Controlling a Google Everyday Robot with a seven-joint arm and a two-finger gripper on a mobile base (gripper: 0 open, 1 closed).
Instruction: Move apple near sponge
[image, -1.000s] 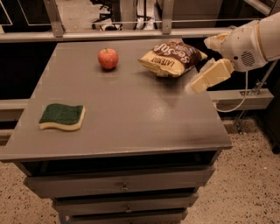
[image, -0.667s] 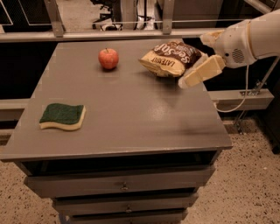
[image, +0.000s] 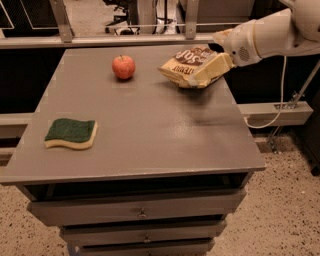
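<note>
The red-orange apple stands at the back of the grey table, left of centre. The sponge, green top over yellow foam, lies flat near the table's front left edge, well apart from the apple. My gripper reaches in from the right on a white arm. It hovers at the back right over the right end of a chip bag, to the right of the apple. Its pale fingers are spread and hold nothing.
The chip bag lies between the gripper and the apple. The table is a drawer cabinet with drawer fronts below. A rail runs behind the table. A white cable hangs at the right.
My gripper has moved left and toward the back, from beside the table's right edge to over the chip bag's right end. Apple and sponge have not moved.
</note>
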